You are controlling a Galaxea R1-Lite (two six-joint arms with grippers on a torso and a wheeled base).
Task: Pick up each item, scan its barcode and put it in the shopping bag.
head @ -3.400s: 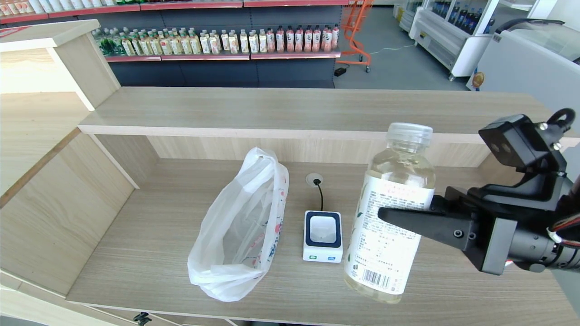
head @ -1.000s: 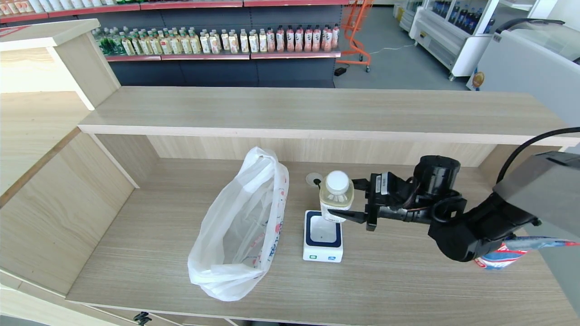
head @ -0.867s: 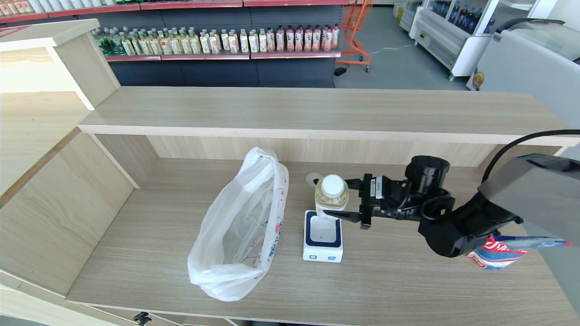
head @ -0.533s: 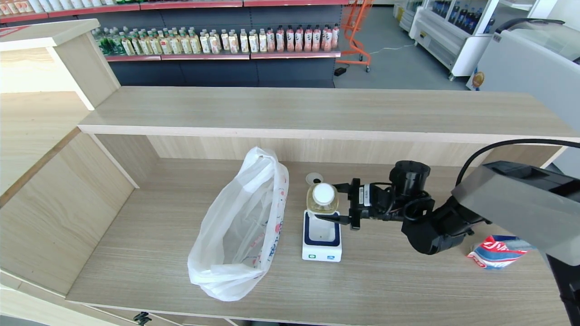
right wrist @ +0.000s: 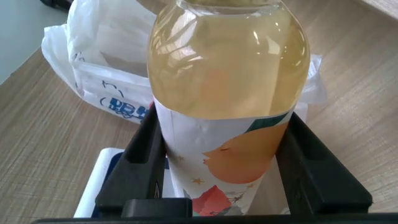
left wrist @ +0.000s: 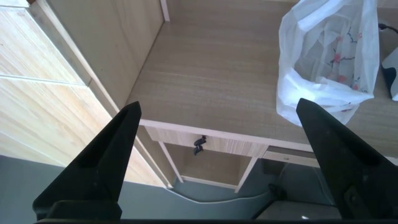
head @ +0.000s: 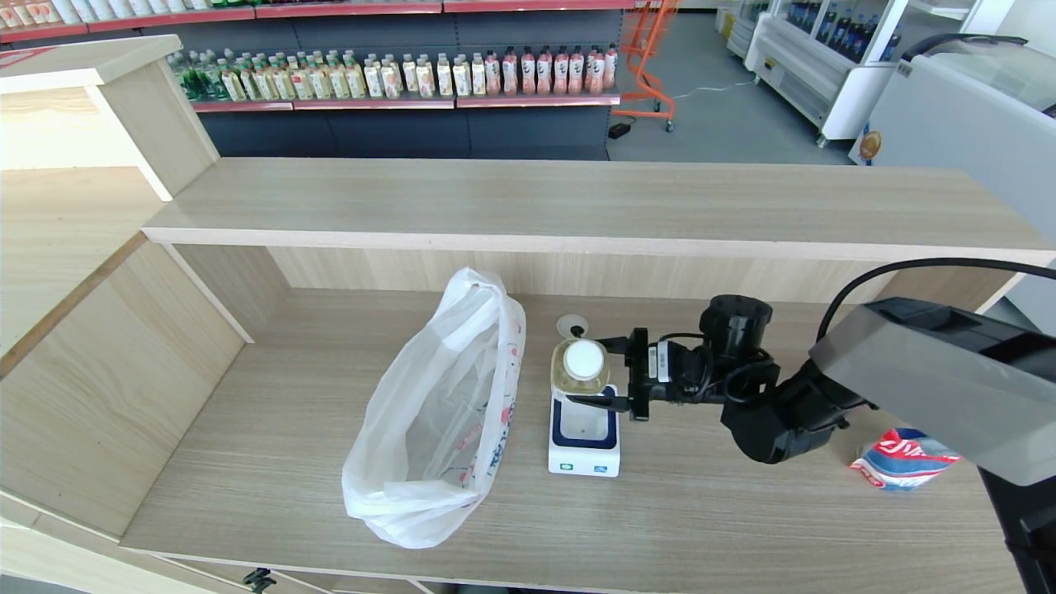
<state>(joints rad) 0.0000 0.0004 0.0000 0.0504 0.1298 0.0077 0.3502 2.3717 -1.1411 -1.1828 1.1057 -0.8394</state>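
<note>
The right gripper is clamping the drink bottle upright over the barcode scanner, just beside the open shopping bag. A snack packet is lying near the counter's right edge. The left gripper is hanging spread wide outside the front edge.
</note>
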